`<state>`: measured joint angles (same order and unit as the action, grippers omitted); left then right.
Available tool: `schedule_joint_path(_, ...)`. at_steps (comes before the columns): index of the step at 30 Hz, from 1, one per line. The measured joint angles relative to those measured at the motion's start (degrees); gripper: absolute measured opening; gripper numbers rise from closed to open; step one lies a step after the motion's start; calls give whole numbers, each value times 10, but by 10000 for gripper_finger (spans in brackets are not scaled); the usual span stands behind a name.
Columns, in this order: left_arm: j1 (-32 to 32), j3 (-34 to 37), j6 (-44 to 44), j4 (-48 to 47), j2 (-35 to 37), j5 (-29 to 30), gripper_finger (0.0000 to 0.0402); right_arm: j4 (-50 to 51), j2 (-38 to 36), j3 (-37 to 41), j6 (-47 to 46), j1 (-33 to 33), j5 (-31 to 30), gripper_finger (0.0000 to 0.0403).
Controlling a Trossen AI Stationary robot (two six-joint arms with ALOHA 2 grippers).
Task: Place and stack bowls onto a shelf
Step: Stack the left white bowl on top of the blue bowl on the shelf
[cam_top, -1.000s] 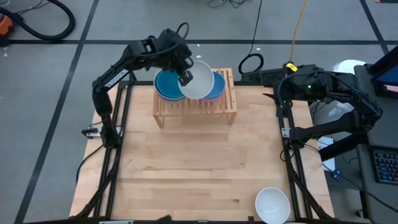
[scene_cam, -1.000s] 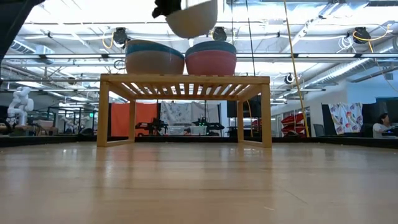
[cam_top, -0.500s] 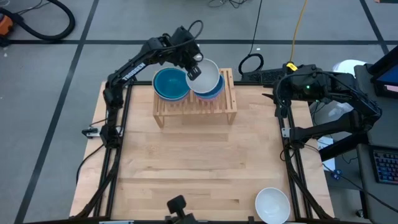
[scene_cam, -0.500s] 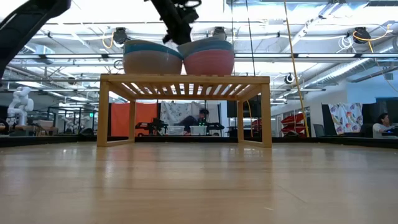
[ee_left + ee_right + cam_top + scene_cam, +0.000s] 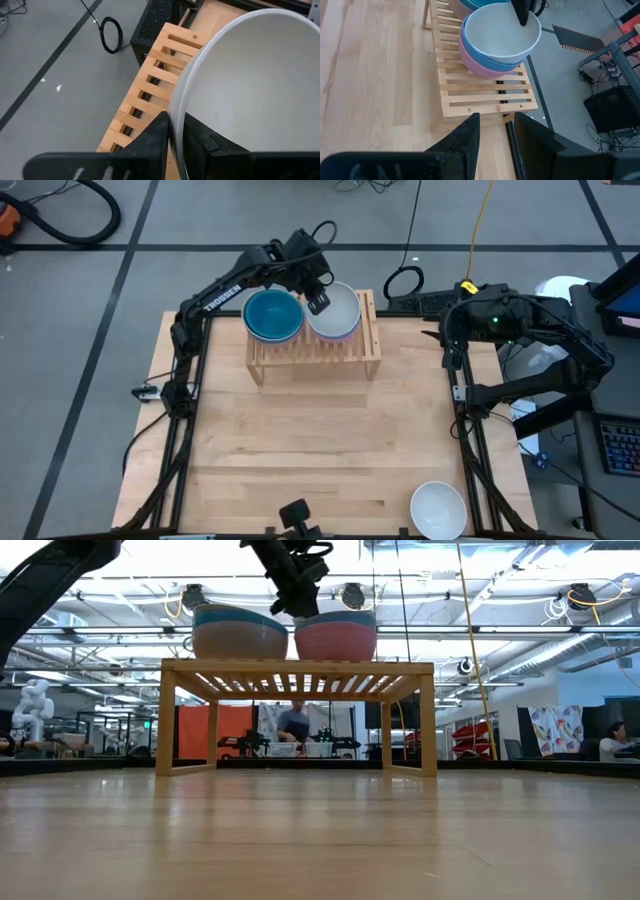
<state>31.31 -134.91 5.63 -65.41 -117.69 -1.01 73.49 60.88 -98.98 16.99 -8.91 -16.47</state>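
Observation:
The light-wood shelf (image 5: pixel 315 355) stands at the table's far edge with two stacks of bowls on its slats. A teal bowl (image 5: pixel 272 315) tops the left stack. On the right, a white bowl (image 5: pixel 335 312) sits nested in a blue bowl (image 5: pixel 470 47) over a pink one (image 5: pixel 480 65). My left gripper (image 5: pixel 318 302) hangs over the white bowl's left rim, its fingers slightly apart on either side of it. My right gripper (image 5: pixel 436 335) waits open near the table's far right corner. Another white bowl (image 5: pixel 438 510) rests on the table's near right corner. My left gripper comes slanting down from the far left, one finger (image 5: pixel 157 132) outside the white bowl's rim (image 5: pixel 176 107) and one inside. Whether the fingers touch the rim I cannot tell. The bowl sits level in the blue bowl beneath it.
A black box and a coiled cable (image 5: pixel 403 282) lie just past the shelf's far right corner. The wooden tabletop (image 5: pixel 320 450) stretches from the shelf to the near edge. A person (image 5: pixel 293 725) shows far behind the shelf in the low view.
My left gripper has carried the white bowl down and toward the table's right, from above the gap between the two stacks onto the right stack. The bowl, first held high and tilted, now sits level, nested in the blue bowl.

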Motion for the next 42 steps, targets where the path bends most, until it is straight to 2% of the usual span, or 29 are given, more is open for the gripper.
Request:
schedule_joint_path(13,-16,-1,-10,26,52,0,51,-4,0,0,1,0,0,116)
schedule_joint_path(31,-25,-1,18,26,47,0,51,-30,0,0,19,0,0,116)
schedule_joint_path(38,-25,-1,31,27,47,0,12,-30,0,0,21,0,0,116)
schedule_joint_path(42,-26,-1,28,27,47,0,15,-30,0,0,21,0,0,116)
